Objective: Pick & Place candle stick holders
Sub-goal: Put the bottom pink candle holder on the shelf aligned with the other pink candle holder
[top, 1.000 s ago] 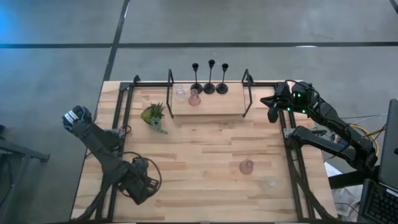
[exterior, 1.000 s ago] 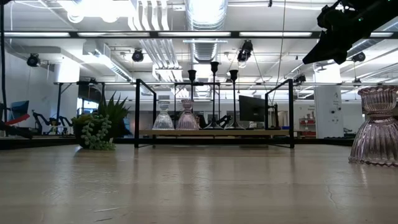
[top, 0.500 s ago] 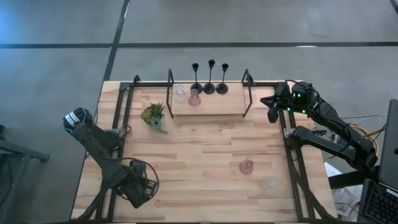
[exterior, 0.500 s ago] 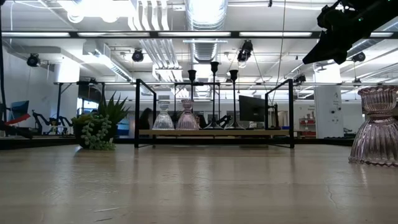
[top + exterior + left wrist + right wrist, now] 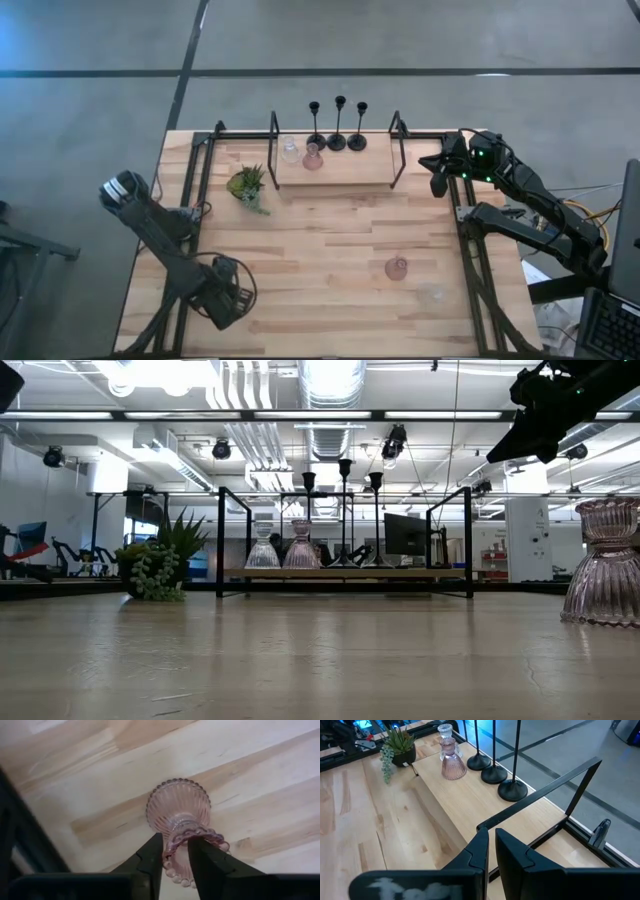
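Observation:
My left gripper [image 5: 222, 300] is over the table's near left corner, closing on a pink fluted glass holder [image 5: 177, 812]. My right gripper [image 5: 437, 170] hangs shut and empty above the far right, beside the rack. Three slim black stemmed holders [image 5: 339, 140] stand on their round bases at the back of a wooden shelf [image 5: 340, 170]. A clear glass holder [image 5: 290, 152] and a pink one [image 5: 313, 157] stand at the shelf's left. Another pink holder [image 5: 397, 268] and a clear one [image 5: 432, 295] stand on the table at the near right. My left gripper is closing its two fingers on the pink holder's beaded rim [image 5: 176, 834], one inside the opening and one outside. The fingers come from above, pointing down. The holder's fluted bell end [image 5: 177, 805] points toward the table; I cannot tell whether it touches the wood.
A small green plant [image 5: 246, 185] stands left of the shelf. A black metal frame [image 5: 398, 150] encloses the shelf, and black rails [image 5: 470, 260] run along both table sides. Bare wood lies in the table's middle [image 5: 320, 240].
My left gripper has come down a little toward the pink holder.

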Controlling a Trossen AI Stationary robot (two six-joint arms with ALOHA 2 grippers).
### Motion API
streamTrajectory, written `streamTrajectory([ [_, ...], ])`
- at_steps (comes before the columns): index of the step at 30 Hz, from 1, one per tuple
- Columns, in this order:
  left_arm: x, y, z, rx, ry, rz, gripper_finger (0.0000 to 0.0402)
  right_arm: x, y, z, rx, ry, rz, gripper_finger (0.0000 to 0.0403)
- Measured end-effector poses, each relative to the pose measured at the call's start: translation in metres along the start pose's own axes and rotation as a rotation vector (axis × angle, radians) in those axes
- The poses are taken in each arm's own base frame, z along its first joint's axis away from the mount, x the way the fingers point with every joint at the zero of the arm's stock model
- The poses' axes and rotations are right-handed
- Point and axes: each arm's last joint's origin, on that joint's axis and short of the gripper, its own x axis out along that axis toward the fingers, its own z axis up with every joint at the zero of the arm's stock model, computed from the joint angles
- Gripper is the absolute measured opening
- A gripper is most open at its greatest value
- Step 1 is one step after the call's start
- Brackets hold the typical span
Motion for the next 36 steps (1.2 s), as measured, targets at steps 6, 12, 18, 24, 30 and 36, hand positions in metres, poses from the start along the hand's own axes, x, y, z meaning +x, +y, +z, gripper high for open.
streamTrajectory([
  [6,0.008,-0.004,0.016,0.055,-0.054,-0.022,0.0032,0.0,0.0,0.0,0.0,0.0,0.0,0.0029],
  [12,0.008,-0.017,0.052,0.187,-0.068,-0.006,0.0032,0.0,0.0,0.0,0.001,0.0,0.0,0.0029],
  [18,0.005,-0.031,0.11,0.337,-0.067,-0.024,0.0032,0.0,0.0,0.0,0.002,0.0,0.0,0.0029],
  [24,-0.009,-0.043,0.171,0.451,-0.141,-0.111,0.0032,0.0,0.0,0.0,0.001,0.001,0.0,0.0029],
  [30,-0.04,-0.048,0.222,0.543,-0.245,-0.196,0.003,0.0,0.0,0.0,0.001,0.0,0.0,0.0029],
  [36,-0.073,-0.05,0.258,0.611,-0.343,-0.244,0.003,0.0,0.0,0.0,0.001,0.0,0.0,0.0029],
])
